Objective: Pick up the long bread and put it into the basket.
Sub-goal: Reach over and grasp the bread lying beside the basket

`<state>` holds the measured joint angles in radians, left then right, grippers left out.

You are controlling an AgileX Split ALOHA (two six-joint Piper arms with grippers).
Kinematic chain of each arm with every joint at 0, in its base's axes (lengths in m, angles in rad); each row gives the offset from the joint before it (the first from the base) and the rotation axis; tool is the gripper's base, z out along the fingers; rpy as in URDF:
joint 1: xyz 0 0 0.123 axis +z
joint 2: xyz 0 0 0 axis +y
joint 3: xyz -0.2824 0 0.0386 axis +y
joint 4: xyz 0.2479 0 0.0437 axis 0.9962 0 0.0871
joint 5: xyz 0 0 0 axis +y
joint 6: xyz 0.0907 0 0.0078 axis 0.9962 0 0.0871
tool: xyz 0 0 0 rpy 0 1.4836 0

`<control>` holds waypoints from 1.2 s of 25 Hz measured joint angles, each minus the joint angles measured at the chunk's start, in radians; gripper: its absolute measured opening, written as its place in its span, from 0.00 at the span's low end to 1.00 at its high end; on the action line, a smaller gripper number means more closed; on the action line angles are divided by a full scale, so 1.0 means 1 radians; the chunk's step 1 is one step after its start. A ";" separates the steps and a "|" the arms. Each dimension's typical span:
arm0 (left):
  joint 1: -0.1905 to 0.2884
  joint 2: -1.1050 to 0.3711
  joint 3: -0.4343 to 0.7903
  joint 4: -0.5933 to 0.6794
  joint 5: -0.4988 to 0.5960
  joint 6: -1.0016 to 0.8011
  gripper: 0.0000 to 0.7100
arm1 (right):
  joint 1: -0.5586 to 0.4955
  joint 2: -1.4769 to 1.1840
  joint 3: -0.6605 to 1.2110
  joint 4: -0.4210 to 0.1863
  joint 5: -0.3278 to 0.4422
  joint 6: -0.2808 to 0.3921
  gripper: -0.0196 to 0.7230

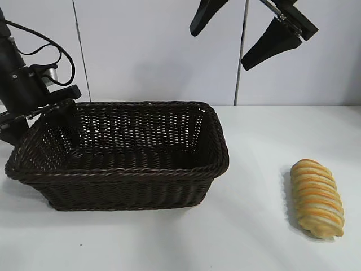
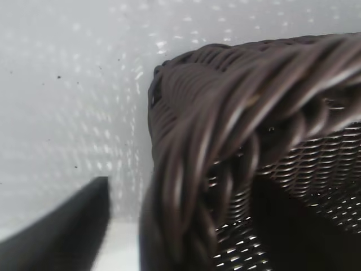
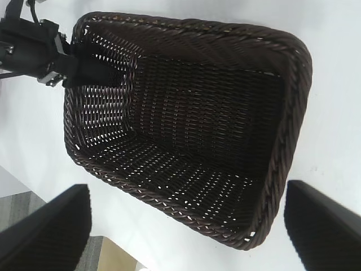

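White table [image 1: 265, 226] holds basket [image 1: 121, 169], long bread [image 1: 317, 197] outside it.

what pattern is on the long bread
Golden-tan with crosswise ridges striped orange and pale cream; the long bread shows best in the exterior view.

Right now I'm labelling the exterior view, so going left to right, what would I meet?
left gripper at the basket's left rim → basket → right gripper, open, held high → long bread on the table
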<state>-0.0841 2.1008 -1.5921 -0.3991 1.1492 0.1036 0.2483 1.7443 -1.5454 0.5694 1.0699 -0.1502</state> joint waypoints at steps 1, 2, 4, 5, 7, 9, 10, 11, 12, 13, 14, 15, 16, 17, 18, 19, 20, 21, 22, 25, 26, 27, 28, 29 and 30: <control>0.000 -0.020 -0.011 0.026 0.019 -0.017 0.86 | 0.000 0.000 0.000 0.001 0.000 0.000 0.89; 0.000 -0.041 -0.021 0.046 0.037 -0.029 0.86 | 0.000 0.000 0.000 0.004 0.000 0.000 0.89; 0.000 -0.084 -0.051 0.085 0.058 -0.049 0.86 | 0.000 0.000 0.000 0.006 0.000 0.000 0.89; 0.000 -0.112 -0.065 0.094 0.060 -0.062 0.86 | 0.000 0.000 0.000 0.007 0.000 0.000 0.89; 0.000 -0.169 -0.093 0.109 0.063 -0.084 0.86 | 0.000 0.000 0.000 0.009 0.000 0.000 0.89; 0.000 -0.236 -0.126 0.118 0.072 -0.111 0.86 | 0.000 0.000 0.000 0.011 0.000 0.000 0.89; 0.000 -0.270 -0.139 0.128 0.077 -0.122 0.86 | 0.000 0.000 0.000 0.011 0.000 0.000 0.89; 0.000 -0.295 -0.155 0.147 0.080 -0.136 0.86 | 0.000 0.000 0.000 0.011 0.000 0.000 0.89; 0.001 -0.322 -0.170 0.173 0.084 -0.158 0.86 | 0.000 0.000 0.000 0.011 0.000 0.000 0.89; 0.006 -0.345 -0.181 0.218 0.085 -0.185 0.86 | 0.000 0.000 0.000 0.012 0.000 0.000 0.89; 0.019 -0.361 -0.189 0.276 0.085 -0.219 0.86 | 0.000 0.000 0.000 0.013 0.000 0.000 0.89; 0.035 -0.378 -0.191 0.339 0.086 -0.253 0.86 | 0.000 0.000 0.000 0.013 0.000 0.000 0.89; 0.061 -0.393 -0.191 0.389 0.088 -0.284 0.86 | 0.000 0.000 0.000 0.013 0.000 0.000 0.89; 0.093 -0.405 -0.191 0.440 0.090 -0.308 0.86 | 0.000 0.000 0.000 0.013 0.000 0.000 0.89; 0.129 -0.412 -0.191 0.471 0.093 -0.327 0.86 | 0.000 0.000 0.000 0.014 0.000 0.000 0.89; 0.161 -0.421 -0.191 0.487 0.095 -0.338 0.86 | 0.000 0.000 0.000 0.014 0.000 0.000 0.89; 0.198 -0.427 -0.191 0.495 0.096 -0.342 0.86 | 0.000 0.000 0.000 0.014 0.000 0.000 0.89; 0.232 -0.431 -0.191 0.497 0.099 -0.344 0.86 | 0.000 0.000 0.000 0.014 0.000 0.000 0.89; 0.257 -0.438 -0.191 0.496 0.102 -0.347 0.86 | 0.000 0.000 0.000 0.015 0.000 0.000 0.89; 0.327 -0.455 -0.191 0.466 0.104 -0.351 0.86 | 0.000 0.000 0.000 0.015 0.001 0.000 0.89; 0.337 -0.466 -0.191 0.446 0.104 -0.351 0.86 | 0.000 0.000 0.000 0.015 0.001 0.000 0.89; 0.344 -0.481 -0.191 0.432 0.104 -0.351 0.86 | 0.000 0.000 0.000 0.015 0.001 0.000 0.89; 0.346 -0.502 -0.191 0.418 0.104 -0.351 0.86 | 0.000 0.000 0.000 0.015 0.001 0.000 0.89; 0.346 -0.526 -0.191 0.405 0.104 -0.351 0.86 | 0.000 0.000 0.000 0.015 0.001 0.000 0.89; 0.346 -0.561 -0.191 0.399 0.105 -0.350 0.86 | 0.000 0.000 0.000 0.015 0.001 0.000 0.89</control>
<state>0.2615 1.5396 -1.7835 0.0000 1.2545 -0.2465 0.2483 1.7443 -1.5454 0.5844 1.0709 -0.1502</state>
